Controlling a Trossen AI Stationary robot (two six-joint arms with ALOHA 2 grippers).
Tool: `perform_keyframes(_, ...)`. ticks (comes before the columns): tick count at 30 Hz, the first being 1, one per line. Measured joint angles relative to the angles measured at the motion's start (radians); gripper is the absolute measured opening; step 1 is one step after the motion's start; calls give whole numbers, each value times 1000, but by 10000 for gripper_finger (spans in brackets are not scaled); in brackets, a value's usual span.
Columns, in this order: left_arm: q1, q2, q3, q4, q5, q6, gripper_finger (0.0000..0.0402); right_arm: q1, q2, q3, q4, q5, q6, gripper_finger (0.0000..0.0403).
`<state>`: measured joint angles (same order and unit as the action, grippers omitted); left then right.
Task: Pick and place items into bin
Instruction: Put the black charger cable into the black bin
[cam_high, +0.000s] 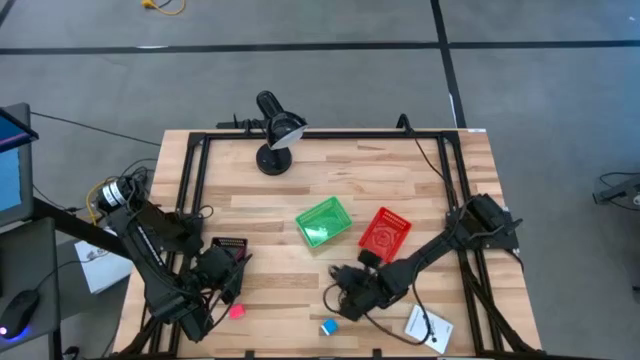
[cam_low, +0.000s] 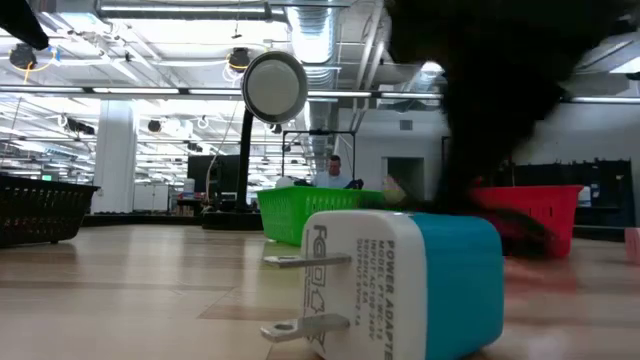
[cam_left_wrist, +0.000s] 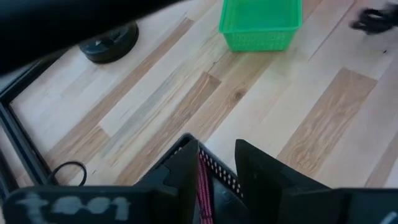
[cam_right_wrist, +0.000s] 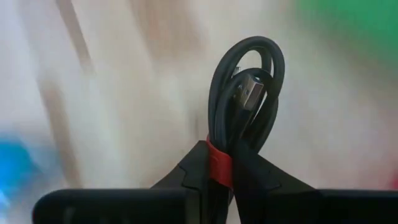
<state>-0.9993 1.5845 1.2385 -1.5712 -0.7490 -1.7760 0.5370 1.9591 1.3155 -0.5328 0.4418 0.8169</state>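
My right gripper is shut on the black-and-red item, a coiled black cable with a red band, near the table's near edge. The blue cube, a blue-and-white power adapter, lies just nearer than it. My left gripper hovers open over a black bin, with the thin maroon cord in the bin. The red-pink block and the white card lie flat on the table. The pale pink cube shows only in part. My right gripper pinches the cable coil at its red band between the two fingers. The loops and the plug stick out past the fingertips. Whether the maroon cord touches a finger of my left gripper, I cannot tell.
A green bin and a red bin stand mid-table, beyond the right gripper. A round-headed stand sits at the far edge. A black frame runs around the tabletop. Bare wood lies between the bins and the far edge.
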Motion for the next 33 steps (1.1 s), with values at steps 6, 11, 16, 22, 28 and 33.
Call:
perform_keyframes(6,0,0,0,0,-18,16,96,-106,-19,44,211,40,-254,39)
perform_keyframes(11,0,0,0,0,-19,18,96,-222,-20,57,574,-128,-435,37)
perform_keyframes(16,0,-2,0,0,-35,-38,96,-325,3,60,744,-254,-302,37)
perform_keyframes(22,9,-23,0,0,-118,44,96,-363,93,80,828,-290,-210,36)
perform_keyframes(28,26,-91,0,0,-260,132,96,-375,291,303,946,-370,-188,37)
perform_keyframes(33,27,-165,0,-1,-289,224,96,-392,476,587,809,-495,-188,36)
